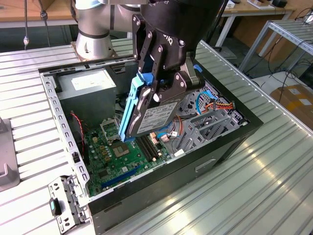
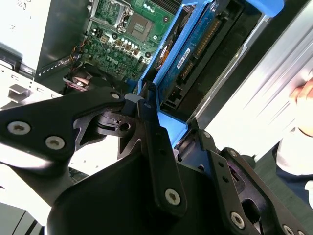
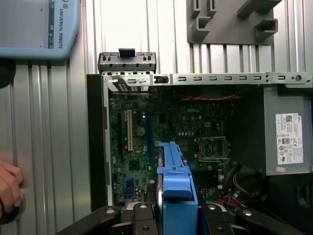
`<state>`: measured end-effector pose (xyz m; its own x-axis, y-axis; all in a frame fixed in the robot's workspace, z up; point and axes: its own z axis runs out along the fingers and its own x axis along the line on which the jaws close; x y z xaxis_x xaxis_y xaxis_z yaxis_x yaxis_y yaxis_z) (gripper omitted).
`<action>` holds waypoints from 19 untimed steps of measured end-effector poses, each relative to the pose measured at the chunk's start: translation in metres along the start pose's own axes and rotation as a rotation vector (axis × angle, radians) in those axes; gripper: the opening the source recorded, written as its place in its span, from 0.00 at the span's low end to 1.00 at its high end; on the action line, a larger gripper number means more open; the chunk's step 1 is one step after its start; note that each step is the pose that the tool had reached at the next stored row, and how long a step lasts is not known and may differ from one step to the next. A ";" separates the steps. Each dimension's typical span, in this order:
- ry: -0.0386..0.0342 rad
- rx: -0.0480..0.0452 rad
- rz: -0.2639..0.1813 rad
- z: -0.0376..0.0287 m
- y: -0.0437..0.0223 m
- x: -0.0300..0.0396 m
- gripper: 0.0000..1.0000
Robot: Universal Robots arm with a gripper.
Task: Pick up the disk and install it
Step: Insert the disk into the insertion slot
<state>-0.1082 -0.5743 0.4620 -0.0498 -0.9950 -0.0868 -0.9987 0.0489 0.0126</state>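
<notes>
Clamping the disk (image 1: 152,120) in the gripper (image 1: 164,87), closed on the bright blue plastic carrier, and holding it tilted on edge over the green motherboard (image 1: 110,159) inside the open dark metal case (image 1: 220,152). Hiding the drive's upper end behind the glossy black gripper linkage; cropping a person's hand (image 3: 7,188) in the first wrist view, over the ribbed silvery table (image 1: 264,186).
</notes>
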 end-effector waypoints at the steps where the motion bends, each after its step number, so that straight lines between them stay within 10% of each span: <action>1: 0.0000 0.0000 0.000 0.0000 -0.0007 0.0002 0.37; 19: 0.0000 0.0000 0.000 0.0000 -0.0214 0.0066 0.37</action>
<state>-0.0871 -0.5819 0.4611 -0.0498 -0.9950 -0.0868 -0.9987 0.0489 0.0127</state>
